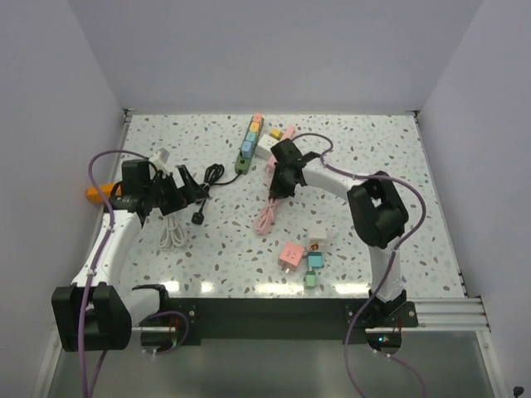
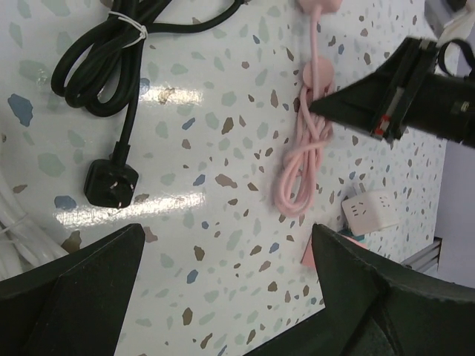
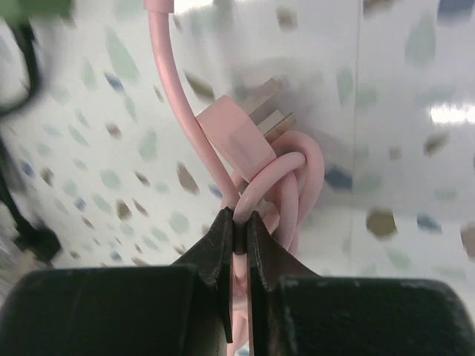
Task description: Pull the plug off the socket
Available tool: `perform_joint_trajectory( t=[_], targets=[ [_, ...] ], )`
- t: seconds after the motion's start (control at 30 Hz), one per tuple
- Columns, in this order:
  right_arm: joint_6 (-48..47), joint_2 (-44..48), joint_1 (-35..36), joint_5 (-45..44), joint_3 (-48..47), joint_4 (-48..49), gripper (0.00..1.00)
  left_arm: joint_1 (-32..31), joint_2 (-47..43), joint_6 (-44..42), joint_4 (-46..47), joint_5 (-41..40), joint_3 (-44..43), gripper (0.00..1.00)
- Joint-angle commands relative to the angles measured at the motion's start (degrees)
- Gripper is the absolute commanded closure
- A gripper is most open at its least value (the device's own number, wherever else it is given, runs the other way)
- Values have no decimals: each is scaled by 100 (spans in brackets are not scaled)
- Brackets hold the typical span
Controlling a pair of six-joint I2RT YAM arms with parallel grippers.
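Note:
A green power strip (image 1: pixel 250 138) with coloured sockets lies at the far middle of the table. A coiled pink cable (image 1: pixel 267 217) lies in front of it. In the right wrist view its pink plug (image 3: pixel 236 137) rests on the coil with its metal prongs bare, in no socket. My right gripper (image 1: pixel 280 184) is shut on a loop of the pink cable (image 3: pixel 297 170), the fingertips (image 3: pixel 223 230) pinching it. My left gripper (image 1: pixel 189 192) hovers open and empty (image 2: pixel 226 231) over a black plug and its cable, left of the pink cable (image 2: pixel 300 174).
A black plug (image 2: pixel 110 182) and its coiled black cable (image 2: pixel 104 59) lie under my left gripper, with a white cable (image 1: pixel 172 232) beside them. A white adapter (image 2: pixel 371 210), a pink adapter (image 1: pixel 291 254) and teal adapters (image 1: pixel 314 262) sit near the front middle. An orange object (image 1: pixel 94 193) lies at the left edge.

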State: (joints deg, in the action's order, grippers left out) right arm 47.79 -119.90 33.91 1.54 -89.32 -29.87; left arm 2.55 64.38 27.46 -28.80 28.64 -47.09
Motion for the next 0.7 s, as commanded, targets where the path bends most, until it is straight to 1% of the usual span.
perform_joint_trajectory(
  t=[0.0, 0.03, 0.07, 0.1, 0.13, 0.17, 0.23, 0.27, 0.3, 0.33, 0.37, 0.4, 0.43, 0.47, 0.5, 0.53, 0.6, 0.67],
  targets=[
    [-447, 894, 755, 478, 1081, -793, 100, -26, 109, -65, 401, 344, -133, 0],
    [-403, 1107, 931, 522, 1292, -766, 100, -26, 153, -74, 427, 370, -151, 0],
    [-332, 1283, 1116, 723, 1694, -636, 100, -17, 258, -92, 436, 396, -177, 0],
    [-132, 1598, 1509, 803, 1864, -600, 100, -26, 303, -101, 436, 405, -178, 0],
    [-34, 1731, 1731, 865, 2013, -564, 100, -26, 347, -118, 445, 423, -186, 0],
    [115, 1820, 2133, 970, 2215, -477, 100, -35, 408, -162, 454, 431, -178, 0],
    [300, 1987, 2531, 1243, 2305, -467, 100, -44, 461, -215, 471, 432, -143, 0],
    [405, 2057, 2881, 1261, 2314, -520, 100, -35, 488, -267, 480, 432, -90, 0],
    [485, 2101, 3041, 1209, 2305, -590, 100, -44, 505, -294, 489, 440, -72, 0],
    [547, 2224, 3173, 1217, 2305, -625, 98, -44, 540, -320, 489, 432, -46, 0],
    [608, 2277, 3392, 1261, 2322, -652, 89, -52, 593, -364, 498, 449, 33, 0],
    [609, 2321, 3481, 1304, 2314, -713, 77, -61, 611, -373, 515, 449, 77, 0],
    [609, 2409, 3543, 1113, 2279, -853, 63, -70, 654, -382, 524, 440, 112, 0],
    [600, 2470, 3613, 885, 2157, -1202, 55, -70, 655, -408, 524, 432, 191, 0],
    [565, 2549, 3614, 700, 2112, -1327, 45, -70, 655, -408, 559, 423, 235, 0],
    [565, 2628, 3605, 298, 2042, -1433, 39, -79, 637, -417, 559, 397, 270, 1],
    [416, 2752, 3500, -47, 1656, -1654, 28, -70, 602, -417, 507, 230, 323, 1],
    [310, 2752, 3369, -285, 1192, -1645, 23, -70, 497, -374, 454, -59, 306, 0]
  ],
)
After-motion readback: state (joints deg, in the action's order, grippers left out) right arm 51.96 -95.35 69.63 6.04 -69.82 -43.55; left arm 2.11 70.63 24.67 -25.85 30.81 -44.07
